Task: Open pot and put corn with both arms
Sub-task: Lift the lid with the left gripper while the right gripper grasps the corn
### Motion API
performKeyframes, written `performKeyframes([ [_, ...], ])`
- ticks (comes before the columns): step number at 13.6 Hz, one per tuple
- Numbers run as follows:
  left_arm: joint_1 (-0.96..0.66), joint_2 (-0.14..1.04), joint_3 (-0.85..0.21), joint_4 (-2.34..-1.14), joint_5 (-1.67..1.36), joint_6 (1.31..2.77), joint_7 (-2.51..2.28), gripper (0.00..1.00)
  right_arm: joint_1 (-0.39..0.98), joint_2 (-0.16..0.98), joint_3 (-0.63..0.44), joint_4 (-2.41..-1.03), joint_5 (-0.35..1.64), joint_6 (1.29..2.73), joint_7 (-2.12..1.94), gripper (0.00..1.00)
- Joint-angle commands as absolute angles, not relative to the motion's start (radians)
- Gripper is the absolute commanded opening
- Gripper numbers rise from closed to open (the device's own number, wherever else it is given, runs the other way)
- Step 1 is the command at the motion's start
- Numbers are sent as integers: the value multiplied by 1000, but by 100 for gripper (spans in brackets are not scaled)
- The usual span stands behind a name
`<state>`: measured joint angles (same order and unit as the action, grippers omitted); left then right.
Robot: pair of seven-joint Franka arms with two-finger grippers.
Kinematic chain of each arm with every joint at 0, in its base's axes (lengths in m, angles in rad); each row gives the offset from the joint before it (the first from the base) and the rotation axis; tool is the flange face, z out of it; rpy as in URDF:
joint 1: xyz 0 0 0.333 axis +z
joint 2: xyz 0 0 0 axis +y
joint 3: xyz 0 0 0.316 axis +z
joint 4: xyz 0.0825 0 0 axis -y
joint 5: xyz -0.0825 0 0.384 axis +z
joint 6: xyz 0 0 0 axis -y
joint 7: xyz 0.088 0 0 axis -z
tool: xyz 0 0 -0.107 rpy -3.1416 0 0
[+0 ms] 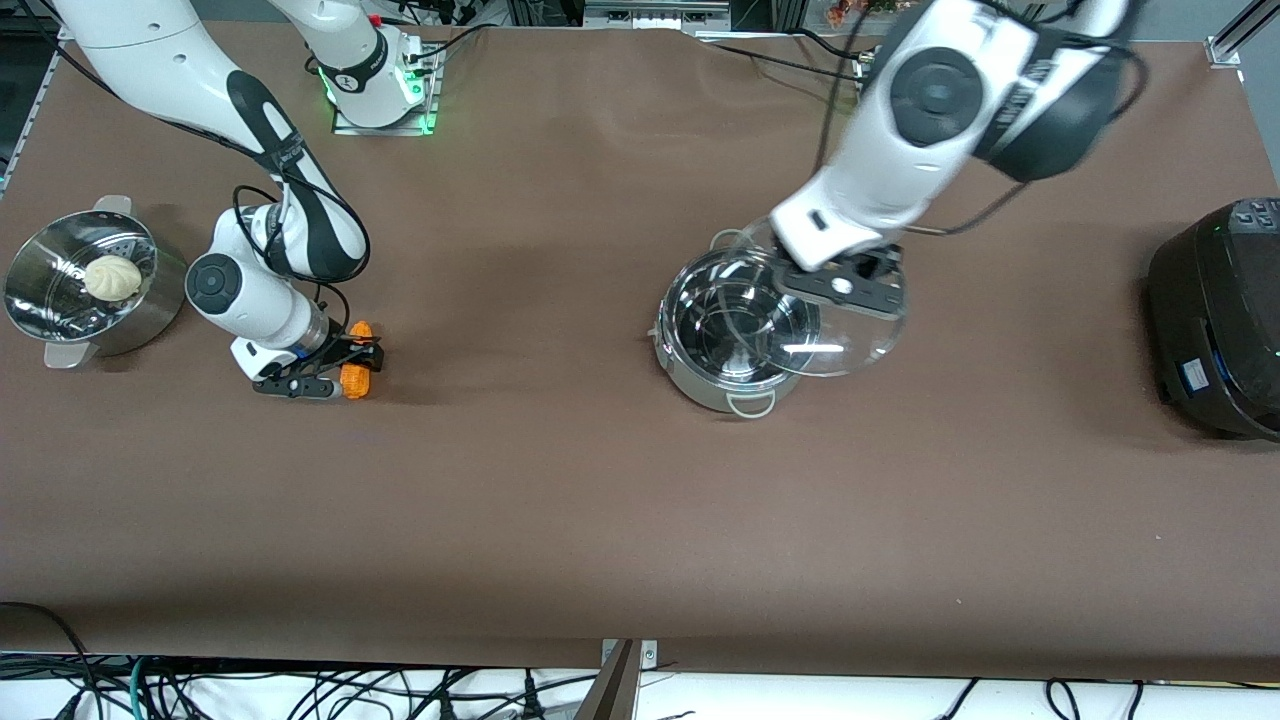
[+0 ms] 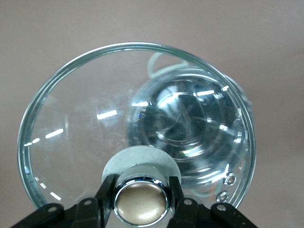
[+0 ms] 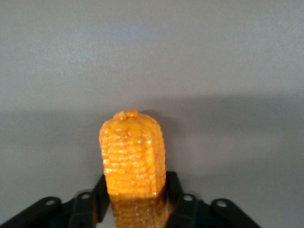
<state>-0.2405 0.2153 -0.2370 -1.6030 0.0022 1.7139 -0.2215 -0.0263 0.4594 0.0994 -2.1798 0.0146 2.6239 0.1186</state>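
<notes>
The steel pot (image 1: 700, 385) stands uncovered in the middle of the table. Its glass lid (image 1: 850, 335) hangs tilted over the pot's rim on the side toward the left arm's end. My left gripper (image 1: 843, 286) is shut on the lid's metal knob (image 2: 140, 202), and the pot (image 2: 185, 123) shows through the glass lid (image 2: 85, 123). The orange corn (image 1: 357, 375) lies on the table toward the right arm's end. My right gripper (image 1: 345, 365) is low at the table with a finger on either side of the corn (image 3: 133, 152), closing on it.
A steel steamer pot (image 1: 60, 330) holding a white bun (image 1: 112, 277) stands at the right arm's end of the table. A black cooker (image 1: 1215, 320) sits at the left arm's end. Brown cloth covers the table.
</notes>
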Motion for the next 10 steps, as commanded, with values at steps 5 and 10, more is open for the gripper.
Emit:
performKeyframes([
  [5, 18, 209, -242, -1627, 23, 1681, 47, 20, -28, 456, 120, -2109, 21, 2518, 118, 0],
  [10, 130, 206, -247, -1748, 75, 1782, 130, 19, -28, 402, 236, -1913, 23, 2168, 210, 0],
])
